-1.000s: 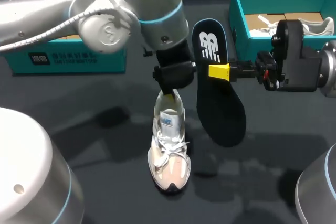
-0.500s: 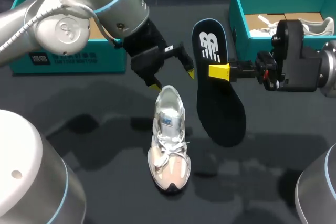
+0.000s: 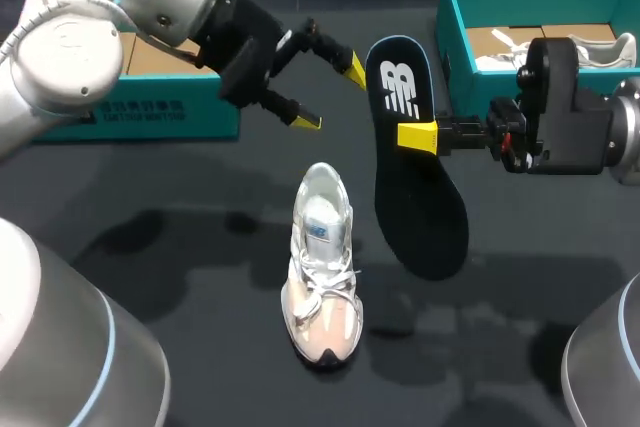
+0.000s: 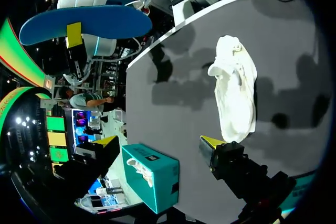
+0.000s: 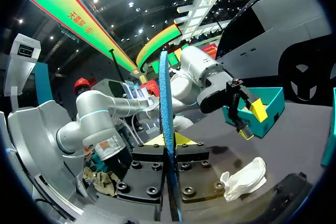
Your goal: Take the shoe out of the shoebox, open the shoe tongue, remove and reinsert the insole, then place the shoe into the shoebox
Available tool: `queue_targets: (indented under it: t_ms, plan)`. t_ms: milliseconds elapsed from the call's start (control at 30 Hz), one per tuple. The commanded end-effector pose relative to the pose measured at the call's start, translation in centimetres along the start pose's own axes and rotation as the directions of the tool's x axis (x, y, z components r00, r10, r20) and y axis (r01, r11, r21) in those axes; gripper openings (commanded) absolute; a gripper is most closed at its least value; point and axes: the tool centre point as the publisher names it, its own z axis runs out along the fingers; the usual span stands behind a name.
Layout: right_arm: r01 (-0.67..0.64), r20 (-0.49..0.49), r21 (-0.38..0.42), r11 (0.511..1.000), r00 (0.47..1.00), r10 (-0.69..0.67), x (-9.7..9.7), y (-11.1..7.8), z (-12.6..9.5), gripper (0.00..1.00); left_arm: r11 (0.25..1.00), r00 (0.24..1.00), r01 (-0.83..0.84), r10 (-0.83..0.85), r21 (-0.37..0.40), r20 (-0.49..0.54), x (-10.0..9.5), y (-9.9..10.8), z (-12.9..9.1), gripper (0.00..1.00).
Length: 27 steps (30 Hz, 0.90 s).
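Table (image 3: 200, 197): dark, matte, flat surface.
Left shoebox (image 3: 140, 112): teal card, rectangular, open-topped, at the far left.
Right shoebox (image 3: 455, 17): same teal card, brown floor, at the far right.
Insole (image 3: 420, 197): dark foam with a blue rim and a white mark; held in the air to the right of the shoe, long axis near to far, marked end toward the far side.
Shoe (image 3: 322, 267): white mesh, laced, pinkish toe; upright on the table, outside both boxes, toe toward the near edge, heel toward the far edge.
Left gripper (image 3: 330, 95): above the table beyond the heel, fingers wide apart, holding nothing.
Right gripper (image 3: 420, 137): fingers clamped on the insole's edge, the insole edge-on between them in the right wrist view.
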Motion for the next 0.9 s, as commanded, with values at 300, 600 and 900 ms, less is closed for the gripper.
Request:
queue_targets:
  t_ms: [300, 600, 900]
  plan:
    - [-0.001, 0.002, 0.0, 1.0, 1.0, 0.001, 0.0, -0.1, 0.1, 0.0, 0.997, 0.924, 0.003, 0.029, -0.082, 0.382, 0.4, -0.3, -0.7, 1.0]
    - [-0.07, 0.016, -0.016, 0.997, 0.997, 0.071, -4.1, 2.5, -1.3, 0.0, 0.984, 0.868, -0.008, 0.095, -0.178, 0.488, -2.0, -0.1, -2.4, 1.0]
    - [-0.192, -0.012, -0.04, 0.981, 0.981, 0.192, -10.0, 4.5, -2.9, 0.0, 0.98, 0.824, 0.0, 0.113, -0.199, 0.556, -3.2, 0.5, -3.7, 1.0]
